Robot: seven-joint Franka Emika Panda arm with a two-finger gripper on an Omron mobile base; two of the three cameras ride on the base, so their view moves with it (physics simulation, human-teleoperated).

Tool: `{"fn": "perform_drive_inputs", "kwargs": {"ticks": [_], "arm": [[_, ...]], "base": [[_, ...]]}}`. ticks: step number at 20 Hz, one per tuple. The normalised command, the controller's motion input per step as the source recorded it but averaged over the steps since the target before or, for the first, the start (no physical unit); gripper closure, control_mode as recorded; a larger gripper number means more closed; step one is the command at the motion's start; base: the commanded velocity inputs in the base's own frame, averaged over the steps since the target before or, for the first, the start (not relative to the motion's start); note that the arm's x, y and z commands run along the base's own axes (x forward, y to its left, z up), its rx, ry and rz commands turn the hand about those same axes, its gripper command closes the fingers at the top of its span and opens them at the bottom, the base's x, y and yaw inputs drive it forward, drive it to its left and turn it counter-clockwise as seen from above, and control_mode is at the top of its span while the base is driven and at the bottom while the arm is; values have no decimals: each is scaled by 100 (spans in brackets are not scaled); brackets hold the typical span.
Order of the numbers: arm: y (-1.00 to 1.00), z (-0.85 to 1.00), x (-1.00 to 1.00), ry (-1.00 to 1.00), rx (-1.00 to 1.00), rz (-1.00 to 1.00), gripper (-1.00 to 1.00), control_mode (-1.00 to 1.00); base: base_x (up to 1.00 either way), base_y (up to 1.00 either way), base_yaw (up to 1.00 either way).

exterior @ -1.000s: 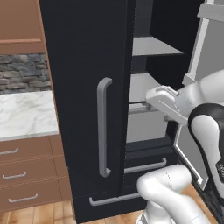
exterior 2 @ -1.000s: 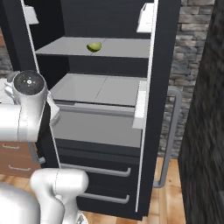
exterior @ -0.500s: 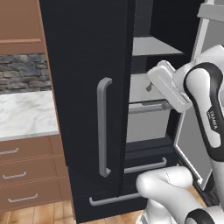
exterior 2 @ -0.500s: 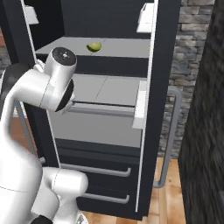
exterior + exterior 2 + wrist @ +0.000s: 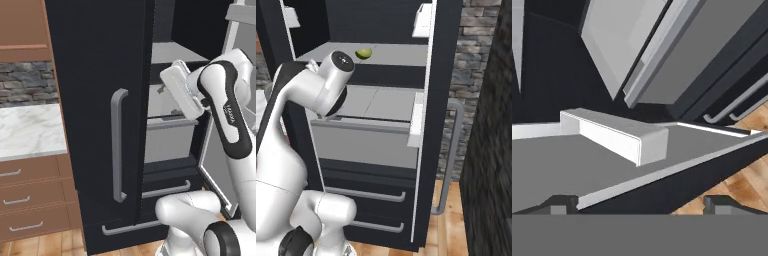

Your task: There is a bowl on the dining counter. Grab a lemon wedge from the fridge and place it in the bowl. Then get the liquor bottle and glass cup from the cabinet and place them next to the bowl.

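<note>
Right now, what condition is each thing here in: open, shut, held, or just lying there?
fridge: right door swung open, left door open too, both lower drawers shut.
lemon wedge: lying loose on an upper grey shelf, untouched.
gripper: fingertips apart, holding nothing, pointed across an open door's inner side.
brown drawers: all shut.

Kitchen: fridge, marble worktop
</note>
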Motion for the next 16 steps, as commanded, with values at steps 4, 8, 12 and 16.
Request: {"fn": "perform_drive_inputs", "kwargs": {"ticks": [4, 8, 12, 16], "arm": [[21, 0, 42, 0, 8, -5, -100, -100], [21, 0, 37, 0, 4, -4, -100, -100], [28, 0, 2, -3, 1, 0, -100, -100], [38, 0, -34, -7, 0, 2, -100, -100]], "base": [[0, 0, 0], [0, 0, 0], [0, 0, 0], [0, 0, 0]]}}
